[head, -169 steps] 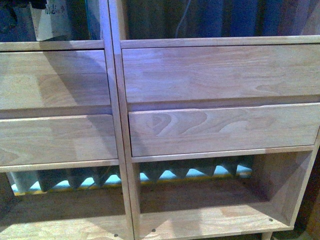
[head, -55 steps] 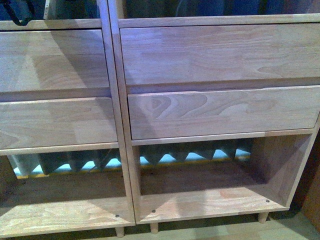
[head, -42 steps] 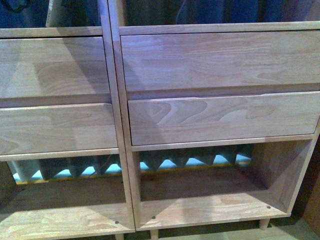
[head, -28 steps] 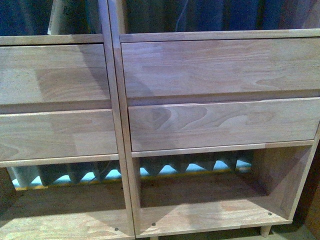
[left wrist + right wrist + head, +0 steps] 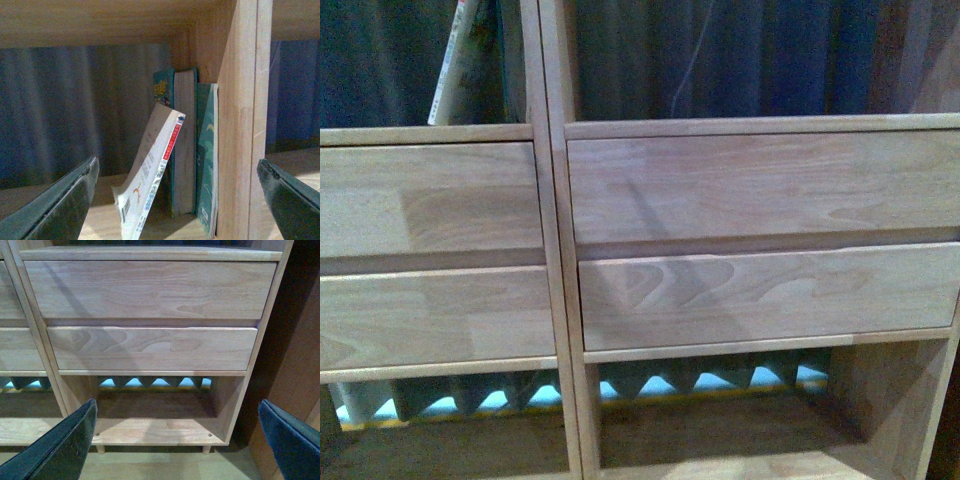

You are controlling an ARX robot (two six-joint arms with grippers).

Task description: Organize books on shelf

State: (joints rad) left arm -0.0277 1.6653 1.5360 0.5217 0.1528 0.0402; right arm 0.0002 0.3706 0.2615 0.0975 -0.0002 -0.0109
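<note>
Care suits the wide-spread, empty left hand point(image 5: 177, 200): close squarely across the thin, whitish-grey softcover book point(image 5: 150, 175), seemingly leaning, then stand it upright.

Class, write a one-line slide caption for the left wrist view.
Open left pincer faces a thin book leaning against upright books in a shelf cubby.

Behind the open cubbies hangs a dark blue-grey curtain point(image 5: 740, 60) in long folds. Low at the back, a pale blue strip point(image 5: 710, 378) shines under grey pointed shapes. At the right stands a darker brown cabinet point(image 5: 292, 365). The floor point(image 5: 165, 465) is greenish-grey.
</note>
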